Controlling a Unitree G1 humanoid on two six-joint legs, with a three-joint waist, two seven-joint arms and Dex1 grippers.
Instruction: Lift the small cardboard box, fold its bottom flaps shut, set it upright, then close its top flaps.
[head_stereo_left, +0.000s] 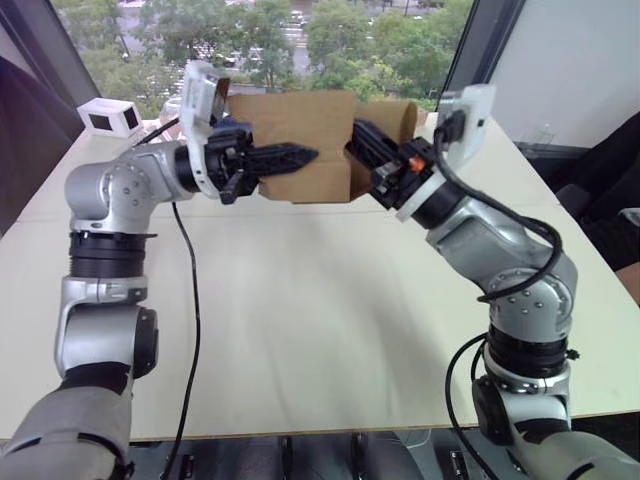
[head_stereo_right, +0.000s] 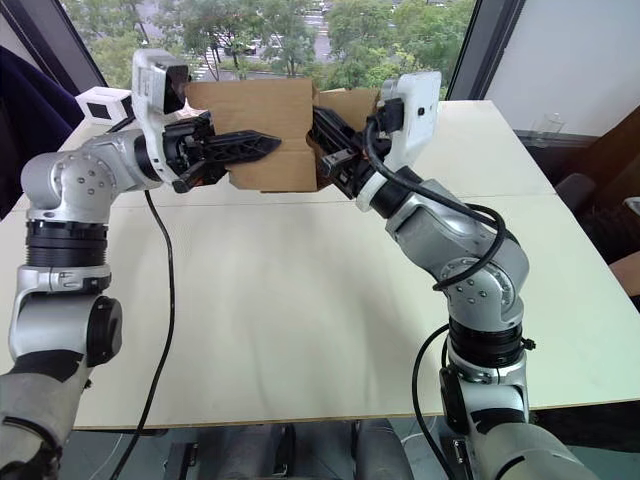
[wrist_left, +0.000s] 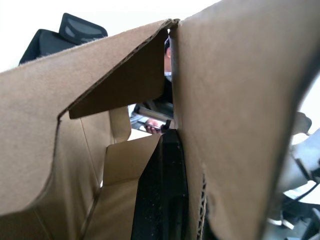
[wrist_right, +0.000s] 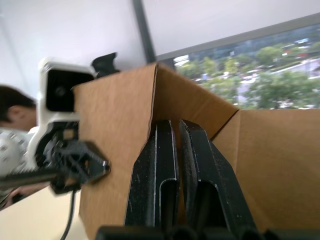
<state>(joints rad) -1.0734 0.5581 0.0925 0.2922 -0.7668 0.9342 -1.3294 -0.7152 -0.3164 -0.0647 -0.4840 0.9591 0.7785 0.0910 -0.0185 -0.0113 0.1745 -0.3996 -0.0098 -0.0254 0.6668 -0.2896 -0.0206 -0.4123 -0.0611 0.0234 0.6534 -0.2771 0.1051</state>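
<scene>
At the far left of the table (head_stereo_left: 300, 330), near its back corner by the window, sits a small white device (head_stereo_left: 110, 117) with a dark face, well apart from the work. Next comes the left claw (head_stereo_left: 300, 156), reaching in from the left at the height of the box; its black fingers (head_stereo_right: 245, 145) grip the near wall of the small cardboard box (head_stereo_left: 300, 125) between them, and in the left wrist view one finger (wrist_left: 162, 195) runs along a cardboard wall with no gap to be seen, so the claw is closed down and bearing on the panel rather than spread. The box itself is held up off the table between the two arms, in front of the window, with clear air beneath its lower edge. The left wrist view looks into its open end, where plain brown flaps (wrist_left: 120, 80) stand at angles, one folded inward with a slanted cut edge and a smaller one lower down; whether these are the bottom flaps or the top flaps cannot be told. To the right, the right claw (head_stereo_left: 362, 140) comes in from the right side and meets the box at its right end; in the right wrist view its two fingers (wrist_right: 160, 175) stand almost touching, with only a thin slit between them, nosed into the inner corner where two walls meet.
</scene>
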